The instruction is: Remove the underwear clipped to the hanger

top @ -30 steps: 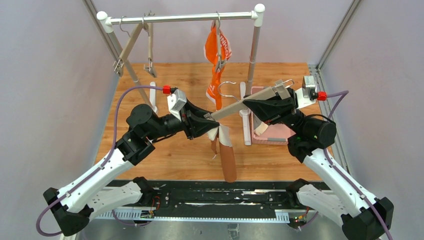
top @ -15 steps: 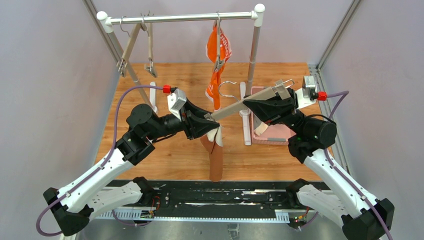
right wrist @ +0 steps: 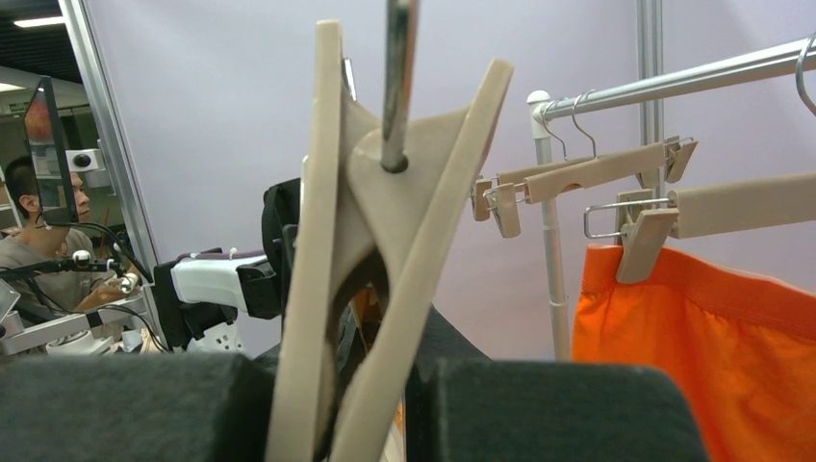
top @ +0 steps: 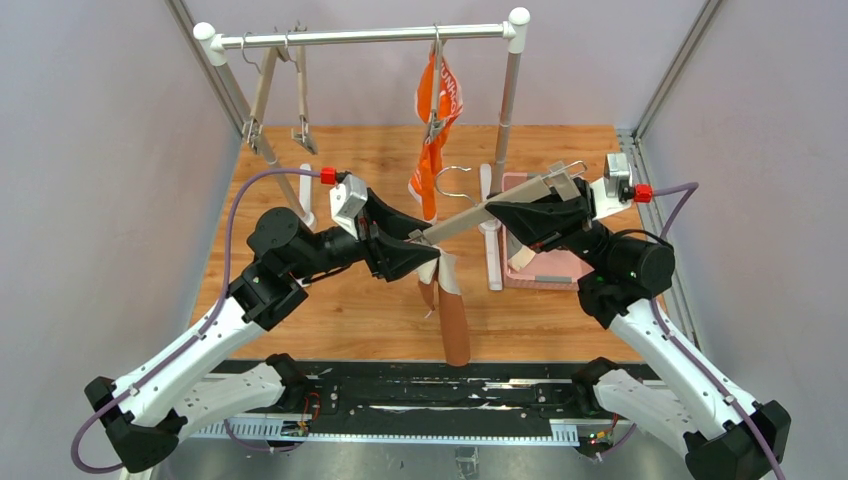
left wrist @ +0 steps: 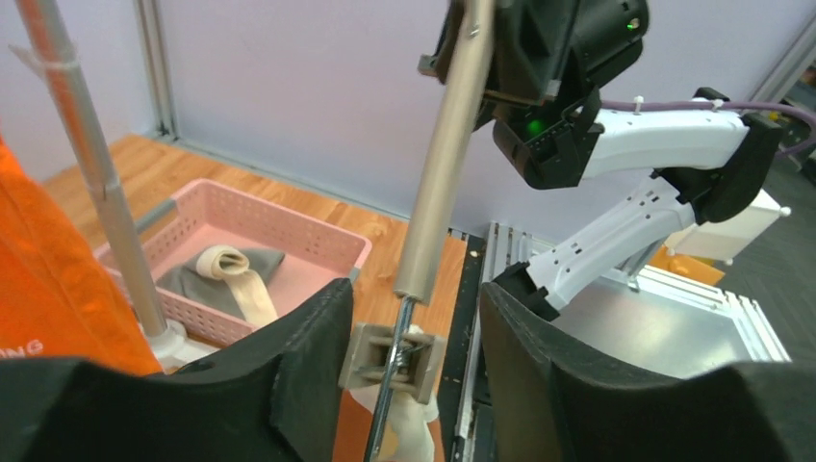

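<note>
**Progress.** One of three briefs looks finished, one is in hand, one is untouched.

**Item 1, grey-beige brief** [left wrist: 219,279]. Lies in the pink basket [left wrist: 289,217], on the worktop [top: 330,300] below and beyond the right hand [top: 497,208]. Cream waistband uppermost. Judged done.

**Item 2, rust-brown brief** [top: 456,325]. Hangs straight below the left hand [left wrist: 414,327], held by one clip [left wrist: 390,358] at the low end of the loose hanger [top: 470,213]. The clip at the hanger's far end, by the right hand, appears to hold nothing. Judged half released; this last clip is left to open.

**Item 3, orange brief** [top: 432,130]. Clipped on its own hanger on the rail [top: 360,37], beyond both hands. Not yet begun.

**Left hand.** Fingers spread, one either side of the clip, gripping nothing.

**Right hand.** Clamped on the loose hanger near its hook, holding it slanted.

**Other.** Two bare hangers on the rail, beyond the left hand.

**Containers.** Pink basket only; contents: item 1.
</note>
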Controlling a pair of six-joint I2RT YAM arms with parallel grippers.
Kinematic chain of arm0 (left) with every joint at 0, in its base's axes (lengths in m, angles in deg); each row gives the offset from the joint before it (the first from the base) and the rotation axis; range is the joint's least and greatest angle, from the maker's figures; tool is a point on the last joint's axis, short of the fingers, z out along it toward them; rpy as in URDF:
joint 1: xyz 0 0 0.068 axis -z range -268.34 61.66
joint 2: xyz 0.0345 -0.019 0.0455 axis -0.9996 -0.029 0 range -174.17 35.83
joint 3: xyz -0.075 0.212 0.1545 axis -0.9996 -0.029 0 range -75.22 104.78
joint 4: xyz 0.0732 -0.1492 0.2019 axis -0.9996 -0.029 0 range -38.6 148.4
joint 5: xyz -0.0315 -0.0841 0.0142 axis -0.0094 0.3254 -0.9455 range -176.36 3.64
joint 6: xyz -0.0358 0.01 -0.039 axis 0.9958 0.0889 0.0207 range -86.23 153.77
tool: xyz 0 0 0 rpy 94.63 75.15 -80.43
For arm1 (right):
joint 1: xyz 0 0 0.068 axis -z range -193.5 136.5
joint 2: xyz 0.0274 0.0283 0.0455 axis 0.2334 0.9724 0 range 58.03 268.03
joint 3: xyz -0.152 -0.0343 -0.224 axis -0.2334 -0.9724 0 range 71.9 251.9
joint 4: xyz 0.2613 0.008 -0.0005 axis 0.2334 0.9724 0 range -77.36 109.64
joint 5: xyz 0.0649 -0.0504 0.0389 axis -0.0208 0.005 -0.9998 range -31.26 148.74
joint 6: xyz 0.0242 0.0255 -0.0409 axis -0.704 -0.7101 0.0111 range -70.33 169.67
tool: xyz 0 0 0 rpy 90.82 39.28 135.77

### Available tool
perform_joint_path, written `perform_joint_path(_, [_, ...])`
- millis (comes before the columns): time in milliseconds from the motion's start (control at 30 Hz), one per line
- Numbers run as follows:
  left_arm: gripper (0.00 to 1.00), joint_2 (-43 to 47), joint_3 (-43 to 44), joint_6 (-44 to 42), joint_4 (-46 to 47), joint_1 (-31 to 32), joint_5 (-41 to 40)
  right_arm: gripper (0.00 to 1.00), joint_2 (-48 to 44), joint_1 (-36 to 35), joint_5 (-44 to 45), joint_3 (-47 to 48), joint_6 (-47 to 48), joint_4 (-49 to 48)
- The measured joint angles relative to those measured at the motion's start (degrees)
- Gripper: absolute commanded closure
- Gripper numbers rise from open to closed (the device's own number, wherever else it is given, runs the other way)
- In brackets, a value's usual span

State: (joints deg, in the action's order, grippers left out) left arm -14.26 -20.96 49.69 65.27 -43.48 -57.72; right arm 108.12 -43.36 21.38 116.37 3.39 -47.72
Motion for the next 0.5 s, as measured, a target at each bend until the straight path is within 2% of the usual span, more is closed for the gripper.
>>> perform_joint_path(67, [0.34,0.00,0.37,0.31,0.85,0.00,0.59,0.99,0.00,0.00,-0.20,0.00,0.11,0.70])
perform_joint_path(500, [0.34,-0.42,0.04,1.29,3.72,0.00,3.15,1.00,-0.74,0.00,-0.52,0.00,0.28,1.90])
